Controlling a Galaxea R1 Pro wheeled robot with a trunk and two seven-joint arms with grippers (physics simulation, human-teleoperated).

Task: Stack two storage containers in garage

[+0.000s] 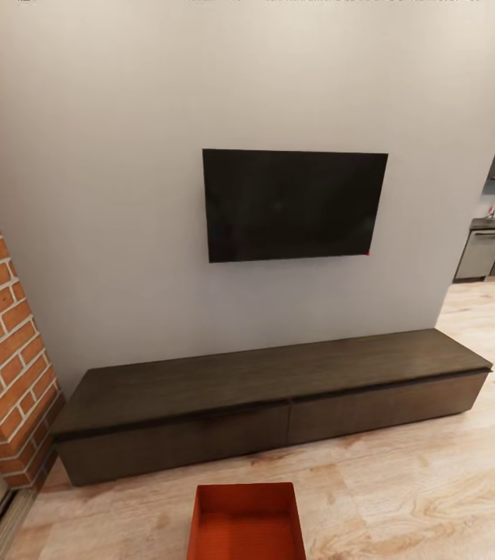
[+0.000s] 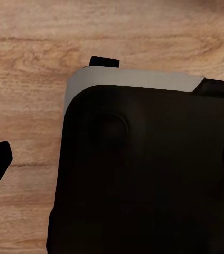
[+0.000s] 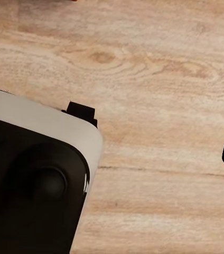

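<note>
1. One red-orange storage container [image 1: 247, 523] sits on the light wood plank floor [image 1: 434, 482] at the bottom centre of the head view, its open top facing up.
2. Just beyond it, a long dark wood cabinet [image 1: 279, 389] runs along the pale wall.
3. A black TV [image 1: 294, 204] hangs above the cabinet at mid-frame.
4. A brick column [image 1: 2, 342] stands at the left edge.
5. In both wrist views the robot's dark base [image 2: 143, 174] lies over the planks; dark finger tips show at the edges, so I cannot tell either pincer's state.
</note>
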